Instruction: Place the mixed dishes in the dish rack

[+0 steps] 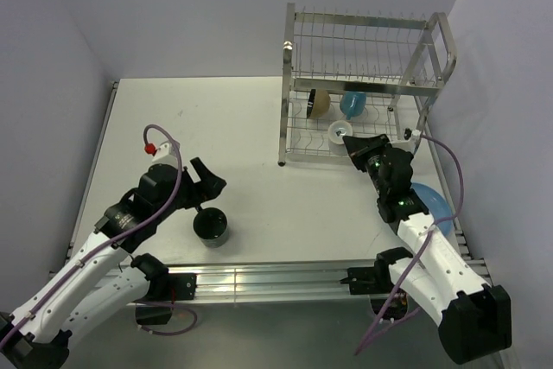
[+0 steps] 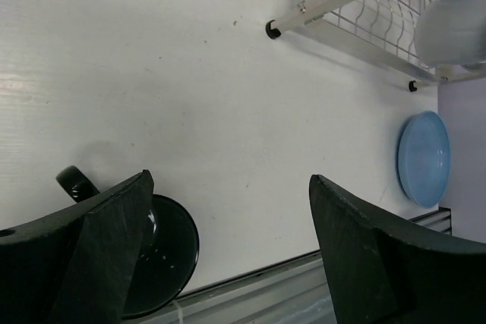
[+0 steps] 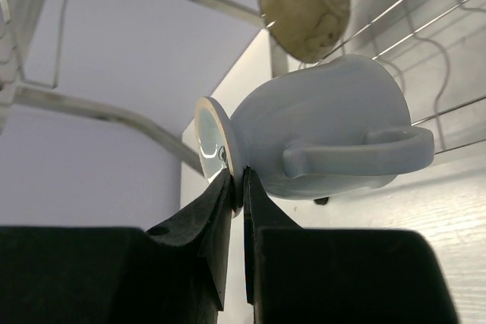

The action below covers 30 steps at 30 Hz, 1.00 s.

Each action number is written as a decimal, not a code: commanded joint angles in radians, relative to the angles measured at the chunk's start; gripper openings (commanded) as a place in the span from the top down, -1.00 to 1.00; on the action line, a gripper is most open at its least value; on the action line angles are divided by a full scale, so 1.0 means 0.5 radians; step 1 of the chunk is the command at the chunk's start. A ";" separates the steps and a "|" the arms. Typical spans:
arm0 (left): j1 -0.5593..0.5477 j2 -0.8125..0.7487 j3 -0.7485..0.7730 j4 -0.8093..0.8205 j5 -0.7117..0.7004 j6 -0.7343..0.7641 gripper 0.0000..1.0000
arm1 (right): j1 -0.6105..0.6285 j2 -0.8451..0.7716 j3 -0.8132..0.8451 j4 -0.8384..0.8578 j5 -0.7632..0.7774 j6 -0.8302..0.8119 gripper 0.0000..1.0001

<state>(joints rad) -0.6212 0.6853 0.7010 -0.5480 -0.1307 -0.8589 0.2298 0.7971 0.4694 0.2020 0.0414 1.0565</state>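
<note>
Right wrist view: right gripper [image 3: 237, 187] nipped narrow on the rim of the white mug [image 3: 319, 130], holding it at the dish rack [image 1: 363, 15] lower tier, probably to seat it; left gripper [image 2: 229, 184] spread wide over the dark mug [image 2: 163, 263] on the near table [image 2: 152, 73].

At the far right corner of the surface [image 1: 216, 127], the dish rack [image 1: 289, 84]. In its lower tier, toward the back, the bowl [image 1: 319, 103] on the left and the far mug [image 1: 352, 104] just right of it. Before those two, at the tier's front, the pinched mug [image 1: 339, 133], rim between the closed fingers of the right pincer [image 1: 350, 144]. Near the right edge, before the rack, the plate [image 1: 437, 205], flat, partly under the right arm [image 1: 432, 252]. By the near edge, left of middle, the near mug [image 1: 210, 225], upright, just before the left pincer [image 1: 207, 183].
</note>
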 commanded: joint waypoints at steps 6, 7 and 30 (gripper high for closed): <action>0.006 0.010 0.006 -0.113 -0.092 -0.135 -0.63 | -0.107 0.145 0.086 0.415 0.267 0.129 1.00; 0.006 0.028 -0.003 -0.107 -0.088 -0.141 -0.62 | -0.137 0.161 0.065 0.467 0.270 0.151 1.00; 0.003 0.271 -0.080 0.007 -0.058 -0.206 -0.57 | -0.392 0.777 -0.055 0.970 0.153 0.593 1.00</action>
<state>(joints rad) -0.6212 0.8181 0.6712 -0.5861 -0.1574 -0.9520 0.0410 1.1740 0.4366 0.5171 0.1104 1.3075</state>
